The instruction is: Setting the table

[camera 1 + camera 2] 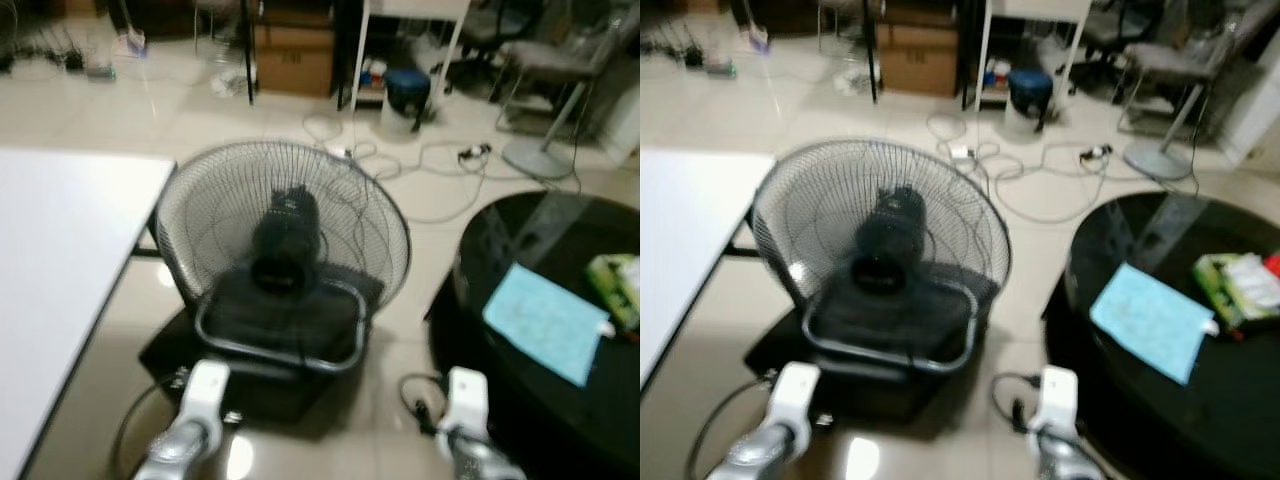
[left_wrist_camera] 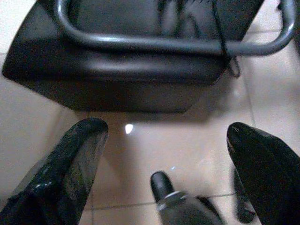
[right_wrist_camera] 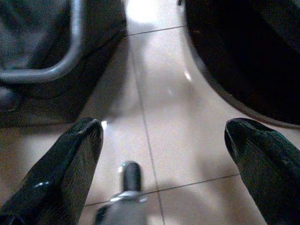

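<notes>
Soft blur throughout; ceiling-light glare on tiles (image 1: 238, 455).

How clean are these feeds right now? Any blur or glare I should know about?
Left and right eye views: soft all over, so the fan grille and floor cables smear; the black round table reflects the room. Left wrist view: small glare spot on the tiles, left gripper fingers blurred. Right wrist view: bright glare patch on the tiles, right gripper soft.
</notes>
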Available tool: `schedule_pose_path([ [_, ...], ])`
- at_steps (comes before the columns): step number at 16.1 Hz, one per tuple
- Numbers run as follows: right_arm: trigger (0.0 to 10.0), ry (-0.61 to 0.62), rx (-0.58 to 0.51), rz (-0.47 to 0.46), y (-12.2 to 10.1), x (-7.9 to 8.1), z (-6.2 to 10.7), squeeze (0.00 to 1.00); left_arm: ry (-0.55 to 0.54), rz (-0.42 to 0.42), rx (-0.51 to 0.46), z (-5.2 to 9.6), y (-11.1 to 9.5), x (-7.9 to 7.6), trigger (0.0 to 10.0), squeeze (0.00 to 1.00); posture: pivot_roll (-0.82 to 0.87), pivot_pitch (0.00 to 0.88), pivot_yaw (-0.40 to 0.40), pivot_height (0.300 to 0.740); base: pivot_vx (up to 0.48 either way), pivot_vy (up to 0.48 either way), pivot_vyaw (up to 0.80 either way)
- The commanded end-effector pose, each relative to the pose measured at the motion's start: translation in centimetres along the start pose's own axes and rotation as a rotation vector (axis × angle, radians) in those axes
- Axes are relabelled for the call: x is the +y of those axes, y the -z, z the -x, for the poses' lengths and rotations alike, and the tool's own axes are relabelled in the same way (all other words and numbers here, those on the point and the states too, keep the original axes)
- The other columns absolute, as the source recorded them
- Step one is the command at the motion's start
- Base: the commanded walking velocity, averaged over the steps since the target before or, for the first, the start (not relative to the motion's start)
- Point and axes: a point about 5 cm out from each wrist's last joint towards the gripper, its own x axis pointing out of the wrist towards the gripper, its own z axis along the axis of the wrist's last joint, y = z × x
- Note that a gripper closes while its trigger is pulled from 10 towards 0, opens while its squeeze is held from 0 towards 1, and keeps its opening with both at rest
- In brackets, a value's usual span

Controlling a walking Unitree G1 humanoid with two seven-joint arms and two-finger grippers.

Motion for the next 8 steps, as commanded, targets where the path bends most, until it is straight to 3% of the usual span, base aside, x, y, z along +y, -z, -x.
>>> schedule_pose_path([
  [1, 10.0, 0.014, -0.01, 0.008, -0.22, -0.81, -0.01, 0.0, 0.025, -0.006, -0.007, -0.17, -0.21, -0.78, 10.0, 0.21, 0.02, 0.0, -0.031, 0.74, 0.0, -0.48, 0.0],
  [8, 10.0, 0.011, -0.016, 0.017, -0.24, -0.7, -0.01, 0.0, 0.028, -0.019, -0.009, -0.15, -0.22, -0.69, 10.0, 0.21, 0.02, 0.0, -0.025, 0.74, 0.0, -0.48, 0.0],
])
